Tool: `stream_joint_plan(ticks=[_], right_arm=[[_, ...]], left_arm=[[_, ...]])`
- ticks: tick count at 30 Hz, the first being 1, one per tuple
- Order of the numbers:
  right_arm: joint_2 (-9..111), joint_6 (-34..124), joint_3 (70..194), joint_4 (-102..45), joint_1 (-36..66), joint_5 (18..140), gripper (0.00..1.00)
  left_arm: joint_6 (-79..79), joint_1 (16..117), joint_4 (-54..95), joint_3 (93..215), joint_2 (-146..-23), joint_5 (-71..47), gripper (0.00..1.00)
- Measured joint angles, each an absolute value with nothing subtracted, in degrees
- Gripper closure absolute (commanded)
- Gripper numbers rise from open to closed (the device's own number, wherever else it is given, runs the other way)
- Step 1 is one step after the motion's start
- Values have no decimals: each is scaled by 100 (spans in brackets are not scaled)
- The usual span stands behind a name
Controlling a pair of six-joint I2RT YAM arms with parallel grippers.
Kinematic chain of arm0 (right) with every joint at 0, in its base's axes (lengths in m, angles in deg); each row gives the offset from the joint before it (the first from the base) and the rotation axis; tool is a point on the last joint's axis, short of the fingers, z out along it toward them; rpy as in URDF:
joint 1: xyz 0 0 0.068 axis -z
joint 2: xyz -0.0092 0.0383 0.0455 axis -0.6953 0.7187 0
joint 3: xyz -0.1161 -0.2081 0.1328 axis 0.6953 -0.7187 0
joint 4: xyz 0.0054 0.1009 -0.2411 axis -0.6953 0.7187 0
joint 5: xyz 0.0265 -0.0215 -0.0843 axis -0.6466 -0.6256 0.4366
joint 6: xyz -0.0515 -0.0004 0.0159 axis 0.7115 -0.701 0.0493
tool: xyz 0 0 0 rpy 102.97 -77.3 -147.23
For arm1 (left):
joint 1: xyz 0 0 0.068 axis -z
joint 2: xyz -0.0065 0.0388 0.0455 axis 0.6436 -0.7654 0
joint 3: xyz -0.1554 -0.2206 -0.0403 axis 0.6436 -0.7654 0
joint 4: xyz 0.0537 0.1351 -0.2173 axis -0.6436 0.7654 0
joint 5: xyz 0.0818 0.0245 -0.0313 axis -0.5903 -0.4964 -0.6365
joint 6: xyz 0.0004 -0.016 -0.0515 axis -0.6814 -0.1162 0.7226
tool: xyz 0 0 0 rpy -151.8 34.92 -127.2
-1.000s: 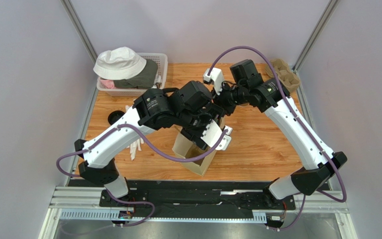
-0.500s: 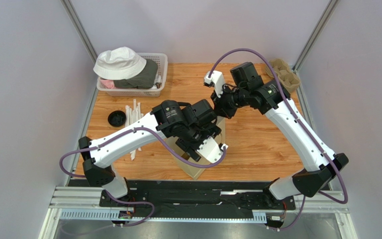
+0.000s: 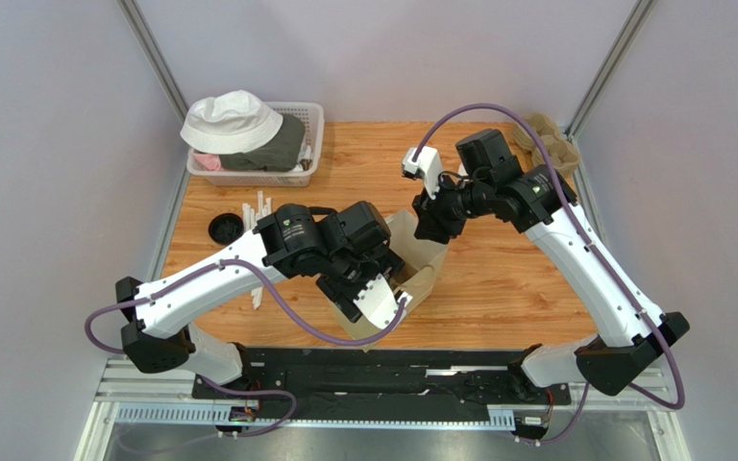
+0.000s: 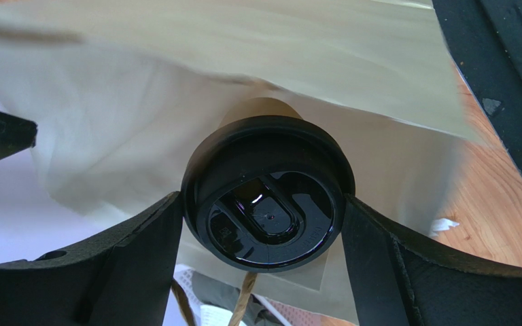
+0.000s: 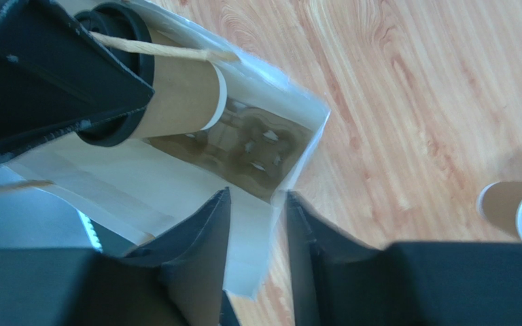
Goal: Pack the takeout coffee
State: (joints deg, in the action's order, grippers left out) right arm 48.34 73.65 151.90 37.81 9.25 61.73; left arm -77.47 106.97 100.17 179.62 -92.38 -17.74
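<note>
The left gripper [image 4: 262, 204] clamps the takeout coffee [image 5: 175, 95] by its black lid [image 4: 267, 193], cup roughly upright just inside the mouth of the brown paper bag [image 4: 141, 102], while the right gripper [image 5: 258, 198], fingers slightly parted, straddles the bag's rim, seemingly to hold it open

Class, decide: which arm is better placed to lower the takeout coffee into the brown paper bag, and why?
Left. The left gripper grips the takeout coffee by its lid, already inside the mouth of the paper bag. The right gripper only straddles the bag's edge, jaws parted.
</note>
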Motion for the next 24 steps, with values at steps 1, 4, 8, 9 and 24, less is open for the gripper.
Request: stream_joint_plan(ticks=[1,4,8,9,24], right_arm=[[4812,7415,15190,3778,922,6143,48],[4751,7555,15192,3691,922,6119,37],[4727,7765,15255,3457,918,6101,33],[4727,7844,15260,3381,909,6077,33],[5537,9063,15264,2272,164,5970,38]], left_arm=[[-7774,10708,10023,17940,-9187,-1768,78],[-7861,10752,10026,17922,-9106,-1729,78],[-7948,10759,10019,17907,-9102,-1667,78],[-7966,10759,10021,17905,-9102,-1652,78],[-8101,10765,10017,17879,-9102,-1576,79]])
